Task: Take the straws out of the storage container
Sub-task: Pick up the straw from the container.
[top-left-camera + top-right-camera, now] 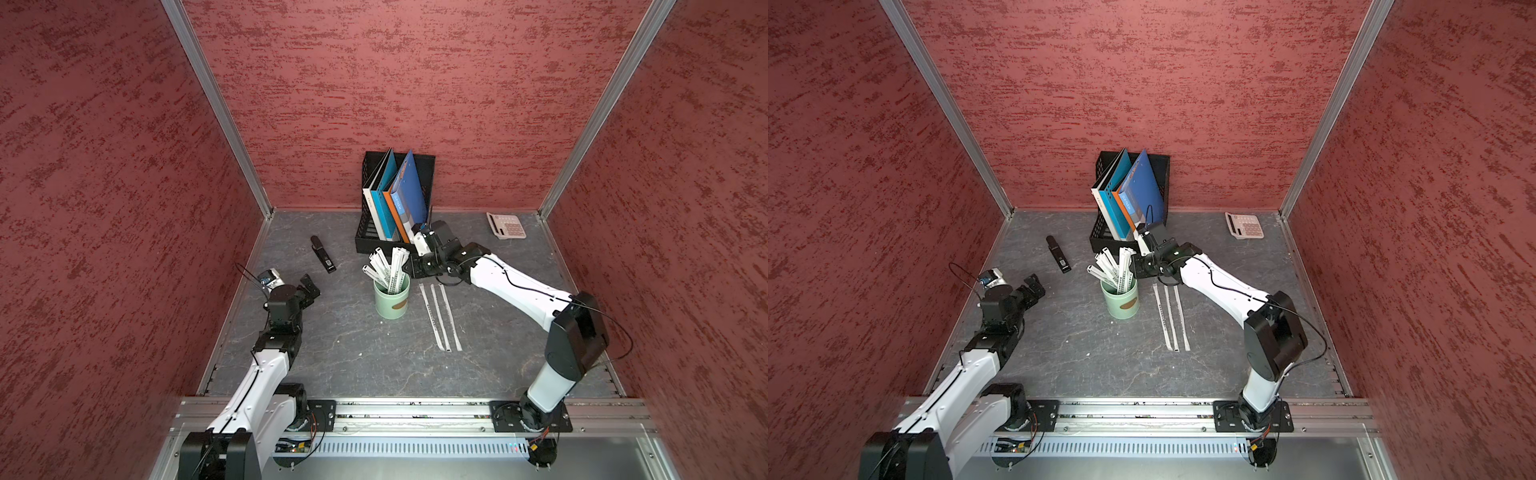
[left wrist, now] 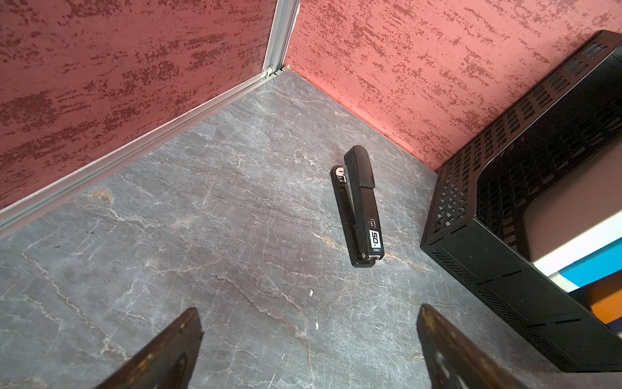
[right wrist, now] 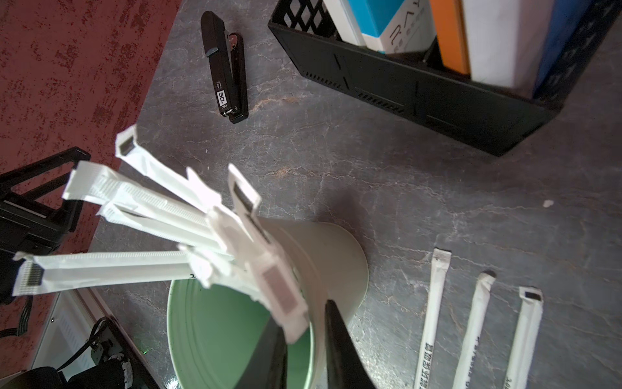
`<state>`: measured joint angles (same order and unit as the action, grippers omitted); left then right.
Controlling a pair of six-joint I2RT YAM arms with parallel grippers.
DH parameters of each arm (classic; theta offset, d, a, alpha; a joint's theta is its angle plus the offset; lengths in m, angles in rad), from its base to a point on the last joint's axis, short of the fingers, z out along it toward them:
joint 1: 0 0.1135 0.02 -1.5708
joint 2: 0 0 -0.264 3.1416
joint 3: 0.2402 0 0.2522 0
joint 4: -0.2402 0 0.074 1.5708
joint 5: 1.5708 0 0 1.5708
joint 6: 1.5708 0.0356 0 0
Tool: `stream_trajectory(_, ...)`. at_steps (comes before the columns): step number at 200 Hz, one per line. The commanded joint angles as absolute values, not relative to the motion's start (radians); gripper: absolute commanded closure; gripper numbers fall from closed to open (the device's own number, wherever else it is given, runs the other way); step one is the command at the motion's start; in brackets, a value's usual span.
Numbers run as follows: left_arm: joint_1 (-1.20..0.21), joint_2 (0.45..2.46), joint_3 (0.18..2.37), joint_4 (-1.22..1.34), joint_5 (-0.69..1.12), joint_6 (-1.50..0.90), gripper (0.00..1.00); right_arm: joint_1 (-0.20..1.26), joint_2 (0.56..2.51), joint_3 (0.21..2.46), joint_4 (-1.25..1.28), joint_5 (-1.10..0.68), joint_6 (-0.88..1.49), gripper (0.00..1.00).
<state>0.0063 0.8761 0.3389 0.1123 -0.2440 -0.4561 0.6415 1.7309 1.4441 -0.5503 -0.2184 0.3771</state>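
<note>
The storage container [image 1: 392, 305] is a pale mint-green cup with a brown oval mark, standing mid-table. Several straws [image 1: 384, 266] in white paper wrappers fan out of it, leaning mostly left. My right gripper [image 1: 405, 272] reaches in from the right above the rim. In the right wrist view its jaws [image 3: 304, 316] stand nearly together, still a little open and holding no straw, over the cup's rim [image 3: 175, 323]. Three straws [image 1: 442, 318] lie side by side on the table right of the cup. My left gripper [image 1: 309, 286] hovers open and empty at the left [image 2: 309, 308].
A black stapler [image 1: 323, 254] lies left of and behind the cup. A black mesh file rack [image 1: 368, 243] with blue and orange folders stands at the back wall, close to my right wrist. A white calculator [image 1: 506, 225] sits at the back right. Red walls enclose three sides.
</note>
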Motion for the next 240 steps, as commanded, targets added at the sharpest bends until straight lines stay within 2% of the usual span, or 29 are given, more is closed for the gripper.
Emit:
stream_trajectory(1, 0.014, 0.867, 0.354, 0.11, -0.243, -0.457, 0.01, 0.634, 1.742, 1.472, -0.546, -0.239, 0.365, 0.82)
stream_trajectory(60, 0.014, 0.87, 0.354, 0.11, -0.242, -0.457, 0.0, 0.63, 1.757, 1.474, -0.538, -0.256, 0.364, 0.86)
stream_trajectory(125, 0.012, 0.874, 0.356, 0.109, -0.242, -0.458, 0.0, 0.628, 1.73, 1.47, -0.534, -0.278, 0.368, 0.97)
stream_trajectory(240, 0.014, 0.877, 0.357, 0.109, -0.239, -0.457, 0.0, 0.629, 1.634, 1.491, -0.59, -0.307, 0.363, 0.96)
